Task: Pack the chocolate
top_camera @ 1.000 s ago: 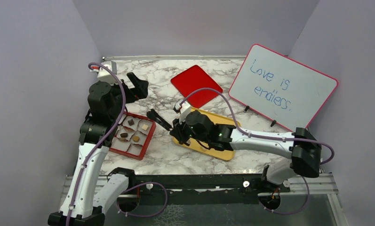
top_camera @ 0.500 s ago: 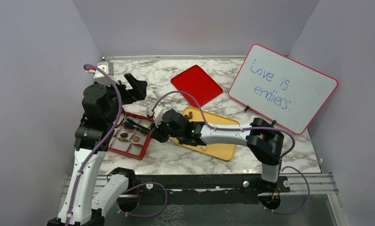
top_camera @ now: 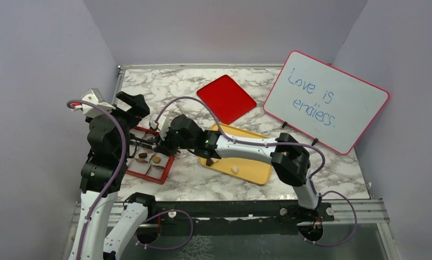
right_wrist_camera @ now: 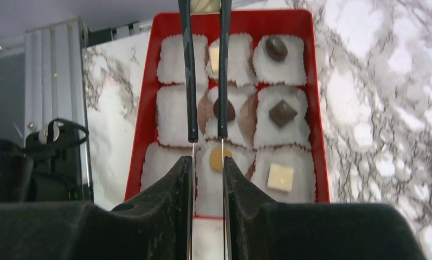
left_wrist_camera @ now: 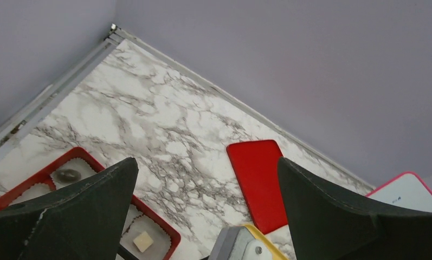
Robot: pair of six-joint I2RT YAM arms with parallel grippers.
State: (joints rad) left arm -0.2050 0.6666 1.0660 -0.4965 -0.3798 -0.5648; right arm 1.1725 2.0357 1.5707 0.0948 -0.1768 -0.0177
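Note:
The chocolate lies in white paper cups in a red box [top_camera: 169, 161] [right_wrist_camera: 316, 108]: a dark oval [right_wrist_camera: 276, 47], a dark square [right_wrist_camera: 282, 112], a cream square [right_wrist_camera: 280, 177], a tan round [right_wrist_camera: 216, 158] and a dark round [right_wrist_camera: 227, 111]. More pieces, dark [top_camera: 208, 161] and cream [top_camera: 234, 169], rest on the yellow tray [top_camera: 254, 172]. My right gripper [top_camera: 167, 142] [right_wrist_camera: 207, 162] is shut on thin black tongs [right_wrist_camera: 188, 81] that reach out over the box; their tips are cut off by the frame edge. My left gripper [top_camera: 129, 103] [left_wrist_camera: 208, 162] hangs open and empty above the box's far-left side.
A flat red lid [top_camera: 226, 98] [left_wrist_camera: 259, 181] lies behind the tray. A pink-framed whiteboard [top_camera: 327, 100] stands propped at the back right. Purple walls close off the left, back and right of the marble table [top_camera: 202, 184].
My right arm has swung left from the yellow tray, carrying the tongs over the red box. My left arm has drawn back to the left, still open.

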